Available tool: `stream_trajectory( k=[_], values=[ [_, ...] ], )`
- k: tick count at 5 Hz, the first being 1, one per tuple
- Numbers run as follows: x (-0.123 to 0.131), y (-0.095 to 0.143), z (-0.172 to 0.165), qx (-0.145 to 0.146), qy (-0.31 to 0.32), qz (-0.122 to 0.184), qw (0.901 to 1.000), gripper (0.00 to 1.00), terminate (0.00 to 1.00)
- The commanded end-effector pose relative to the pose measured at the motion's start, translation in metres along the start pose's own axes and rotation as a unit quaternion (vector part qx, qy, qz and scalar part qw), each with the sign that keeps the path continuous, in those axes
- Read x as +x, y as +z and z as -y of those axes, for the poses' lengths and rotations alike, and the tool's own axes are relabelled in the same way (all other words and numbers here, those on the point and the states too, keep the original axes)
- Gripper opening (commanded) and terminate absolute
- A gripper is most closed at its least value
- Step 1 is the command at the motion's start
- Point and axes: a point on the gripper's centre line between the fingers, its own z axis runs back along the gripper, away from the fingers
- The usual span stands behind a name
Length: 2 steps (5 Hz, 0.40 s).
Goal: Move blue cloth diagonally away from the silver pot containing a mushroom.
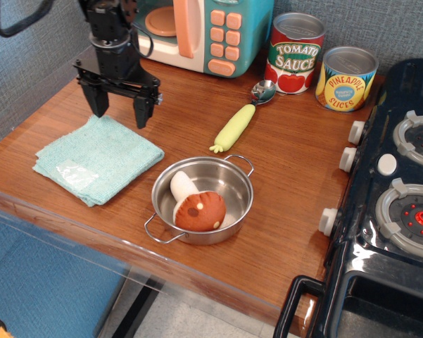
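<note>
The pale aqua-blue cloth lies flat on the wooden table near its front left edge, with a small shiny patch on it. Just to its right stands the silver pot with two wire handles. The plush mushroom lies inside it, brown cap toward the front. My black gripper hangs above the table just behind the cloth's far corner. It is open and empty, with its two fingers spread apart and clear of the cloth.
A toy microwave stands at the back. Two tins, tomato sauce and pineapple slices, stand at the back right. A spoon with a yellow-green handle lies behind the pot. A black toy stove fills the right side.
</note>
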Motion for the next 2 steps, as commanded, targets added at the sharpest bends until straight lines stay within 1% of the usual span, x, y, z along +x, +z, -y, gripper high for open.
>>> stream_trajectory(
  k=[1,2],
  values=[
    [-0.005,0.061,0.005,-0.001,-0.013,0.069,0.9975,1.0,0.0],
    [-0.021,0.075,-0.004,0.004,0.0,0.069,0.9976,1.0,0.0]
  ],
)
